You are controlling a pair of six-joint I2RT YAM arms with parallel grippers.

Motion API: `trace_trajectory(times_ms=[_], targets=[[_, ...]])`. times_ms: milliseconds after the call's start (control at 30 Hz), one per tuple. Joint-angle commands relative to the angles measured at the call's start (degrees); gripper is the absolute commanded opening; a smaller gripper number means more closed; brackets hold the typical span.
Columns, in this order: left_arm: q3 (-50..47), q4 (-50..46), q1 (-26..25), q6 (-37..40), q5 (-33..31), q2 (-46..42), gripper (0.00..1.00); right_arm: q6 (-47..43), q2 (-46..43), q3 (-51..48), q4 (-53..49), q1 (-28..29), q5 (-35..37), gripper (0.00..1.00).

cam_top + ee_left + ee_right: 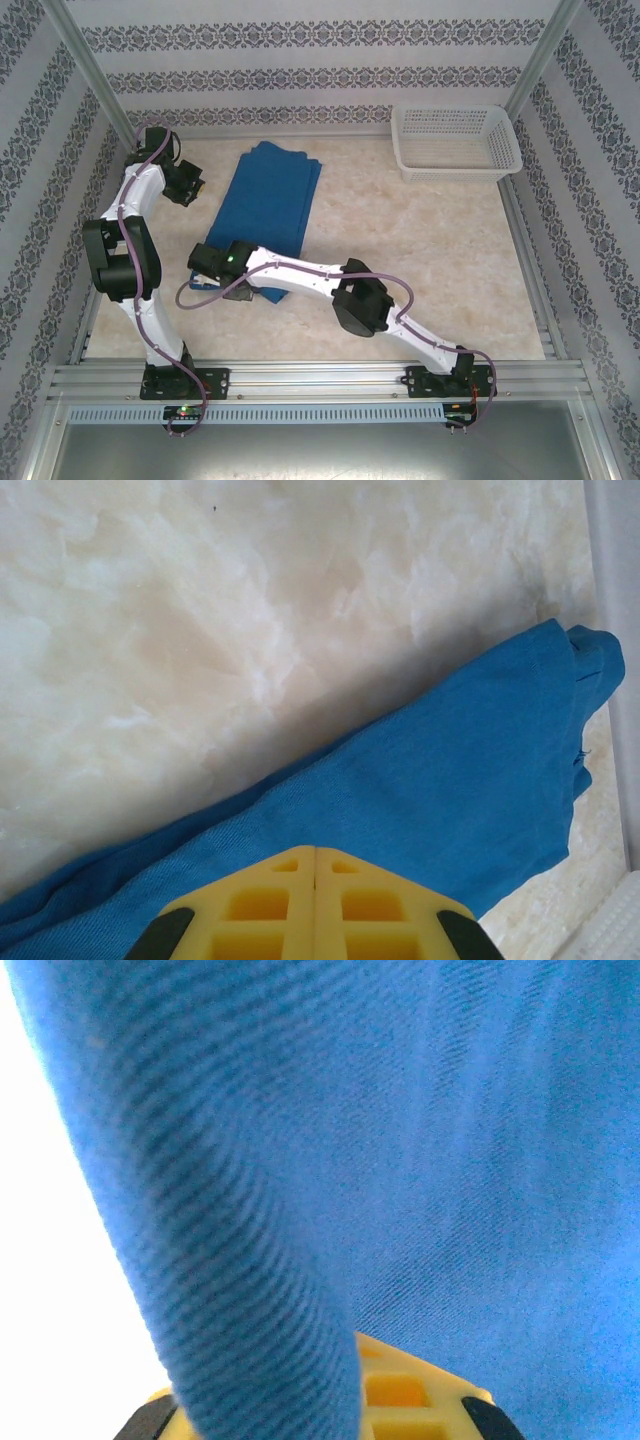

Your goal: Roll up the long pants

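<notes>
On the table (420, 230), the long pants (268, 205) lie near-to-far, right fingers (400, 1395) pinching them, left fingers (260, 910) closed.

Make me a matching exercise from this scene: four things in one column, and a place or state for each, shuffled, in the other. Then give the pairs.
Things:
1. long pants
2. white mesh basket
3. left gripper
4. right gripper

Places or states:
A. stands in the far right corner of the table
B. shut with nothing between its fingers, over the blue cloth's edge
C. lies flat, left of the table's middle
D. shut on a fold of blue fabric at the cloth's near end

Pairs: 1-C, 2-A, 3-B, 4-D
</notes>
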Motion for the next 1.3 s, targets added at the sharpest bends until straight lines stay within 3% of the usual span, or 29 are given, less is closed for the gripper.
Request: trace_trajectory(times_ms=[0, 433, 1267], targets=[[-0.2, -0.2, 0.63, 0.76, 0.86, 1.31, 0.0, 3.07, -5.83, 4.73, -7.12, -0.45, -9.32, 0.0], [-0.68, 0.08, 0.65, 0.76, 1.09, 1.49, 0.0, 3.81, -5.1, 9.24, -15.18, -2.72, -19.35, 0.0], [-0.33, -0.1, 0.75, 0.82, 2.1, 3.09, 0.0, 5.89, 6.99, 15.86, -12.52, -14.02, -32.0, 0.0]])
